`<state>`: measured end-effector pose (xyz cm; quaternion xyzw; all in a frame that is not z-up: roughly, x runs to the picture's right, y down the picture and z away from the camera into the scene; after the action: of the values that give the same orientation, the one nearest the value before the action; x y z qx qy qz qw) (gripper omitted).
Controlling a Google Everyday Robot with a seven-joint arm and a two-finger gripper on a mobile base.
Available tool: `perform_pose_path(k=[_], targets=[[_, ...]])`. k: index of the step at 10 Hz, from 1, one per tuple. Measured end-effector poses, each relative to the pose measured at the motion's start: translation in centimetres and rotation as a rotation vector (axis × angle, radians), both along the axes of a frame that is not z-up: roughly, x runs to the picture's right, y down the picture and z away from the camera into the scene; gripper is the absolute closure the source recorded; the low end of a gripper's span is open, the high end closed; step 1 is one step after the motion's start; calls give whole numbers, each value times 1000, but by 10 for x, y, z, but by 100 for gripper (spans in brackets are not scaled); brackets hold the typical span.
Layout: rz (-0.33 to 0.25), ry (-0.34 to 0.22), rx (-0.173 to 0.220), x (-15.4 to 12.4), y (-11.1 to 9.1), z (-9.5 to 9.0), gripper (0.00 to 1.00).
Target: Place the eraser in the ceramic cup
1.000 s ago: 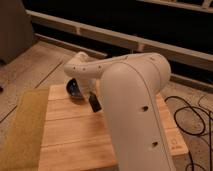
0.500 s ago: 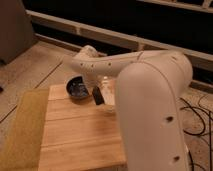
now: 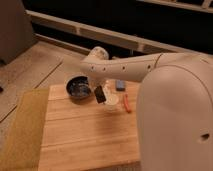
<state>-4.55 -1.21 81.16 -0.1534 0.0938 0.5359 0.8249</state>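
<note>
The gripper point(image 3: 100, 88) hangs at the end of the white arm point(image 3: 125, 67), well above the wooden surface point(image 3: 85, 135). It is clamped on the eraser point(image 3: 100, 95). The small black block sits tilted and looks clear of the wood, which suggests it is being carried rather than resting.

The ceramic cup point(image 3: 113, 101) stands just beside the gripper, on its right in the camera view, and is partly hidden behind the eraser's lower end. The black bowl point(image 3: 78, 89) lies close on the gripper's other side, so the eraser hangs between the two vessels. I judge that the grip holds the block by its upper part so that the free end can go into the narrow cup first.

Beyond the cup from the gripper lie the grey-blue block point(image 3: 120, 84), further back, and the red stick point(image 3: 127, 103), nearer the camera. Both are out of the way.

The eraser does not yet seem to be over the cup's mouth. A short sideways shift toward the cup seems called for before letting go, because a release here would likely hit the rim or the wood.
</note>
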Motion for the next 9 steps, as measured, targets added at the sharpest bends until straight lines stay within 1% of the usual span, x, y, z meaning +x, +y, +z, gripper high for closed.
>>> perform_pose_path(k=[1,2,5,6,7,8,9], targets=[[-8,7,8,1,-3,0,100],[-17,26,34,7,-13,-2,100],[-11,106,159,44,-65,-17,100],[-6,121,193,53,-75,-22,100],[3,126,216,58,-81,-24,100],[17,121,232,62,-80,-23,100],[27,111,238,60,-75,-20,100]])
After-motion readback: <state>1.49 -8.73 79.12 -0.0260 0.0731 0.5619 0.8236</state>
